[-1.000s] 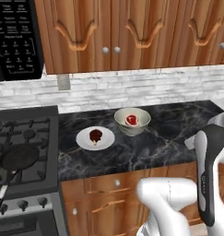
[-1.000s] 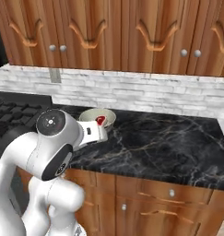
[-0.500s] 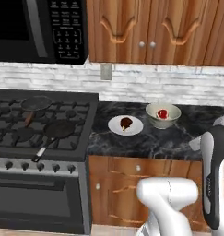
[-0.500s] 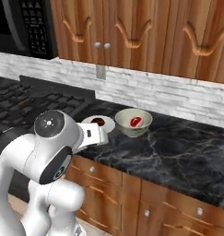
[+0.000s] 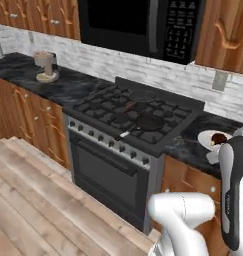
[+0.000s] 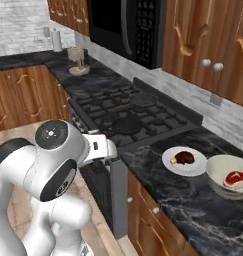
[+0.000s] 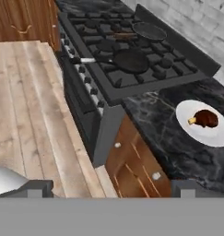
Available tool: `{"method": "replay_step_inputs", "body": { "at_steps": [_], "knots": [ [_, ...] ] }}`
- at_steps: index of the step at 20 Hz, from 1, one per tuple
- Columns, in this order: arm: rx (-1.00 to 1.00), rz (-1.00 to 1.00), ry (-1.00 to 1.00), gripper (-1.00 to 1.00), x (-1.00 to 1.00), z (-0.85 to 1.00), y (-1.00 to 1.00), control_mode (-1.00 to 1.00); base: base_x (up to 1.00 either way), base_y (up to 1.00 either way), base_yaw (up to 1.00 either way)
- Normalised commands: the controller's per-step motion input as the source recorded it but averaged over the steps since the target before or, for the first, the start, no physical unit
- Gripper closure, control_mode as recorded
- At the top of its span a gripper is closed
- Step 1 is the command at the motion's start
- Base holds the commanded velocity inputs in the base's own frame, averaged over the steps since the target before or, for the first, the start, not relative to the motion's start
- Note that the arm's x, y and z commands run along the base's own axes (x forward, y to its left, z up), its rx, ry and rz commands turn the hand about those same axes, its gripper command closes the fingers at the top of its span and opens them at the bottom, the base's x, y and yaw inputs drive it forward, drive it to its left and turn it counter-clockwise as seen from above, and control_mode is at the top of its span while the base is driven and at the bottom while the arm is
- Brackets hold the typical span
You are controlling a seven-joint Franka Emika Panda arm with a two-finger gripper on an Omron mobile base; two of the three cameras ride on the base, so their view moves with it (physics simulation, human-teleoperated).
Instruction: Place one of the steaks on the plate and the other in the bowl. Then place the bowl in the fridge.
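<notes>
The end effector (image 7: pixel 109 189) hangs with jaws spread wide, holding nothing, above the floor before the stove (image 6: pixel 128 117). Right of the stove, on the dark surface (image 6: pixel 193 200), the plate (image 6: pixel 184 161) carries the dark steak (image 6: pixel 184 158); just beyond it the bowl (image 6: pixel 228 176) holds the red steak (image 6: pixel 234 178).

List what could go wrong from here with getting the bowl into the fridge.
1. The bowl with the red steak sits on the counter beside the plate; a sloppy reach could knock the plate or its dark steak.
2. The hand is open and holds nothing, so the bowl is not yet picked up.
3. A tilted carry could spill the steak.
</notes>
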Motion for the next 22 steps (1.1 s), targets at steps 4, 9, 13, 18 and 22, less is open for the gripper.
{"method": "replay_step_inputs", "body": {
  "at_steps": [4, 9, 13, 18, 22],
  "knots": [
    [0.0, 0.0, 0.0, -1.0, 0.0, 0.0, 0.0, 1.0, 0.0, 0.09, 0.93],
    [0.0, 0.0, 0.0, -1.0, 0.0, 0.0, 0.0, 1.0, 0.0, 0.07, 0.89],
    [0.0, 0.0, 0.0, -1.0, 0.0, 0.0, 0.0, 1.0, 0.0, 0.0, 0.83],
    [0.0, 0.0, 0.0, -1.0, 0.0, 0.0, 0.0, 1.0, 0.0, 0.0, 0.9],
    [0.0, 0.0, 0.0, -1.0, 0.0, 0.0, 0.0, 1.0, -0.04, 0.07, 0.97]
  ]
}}
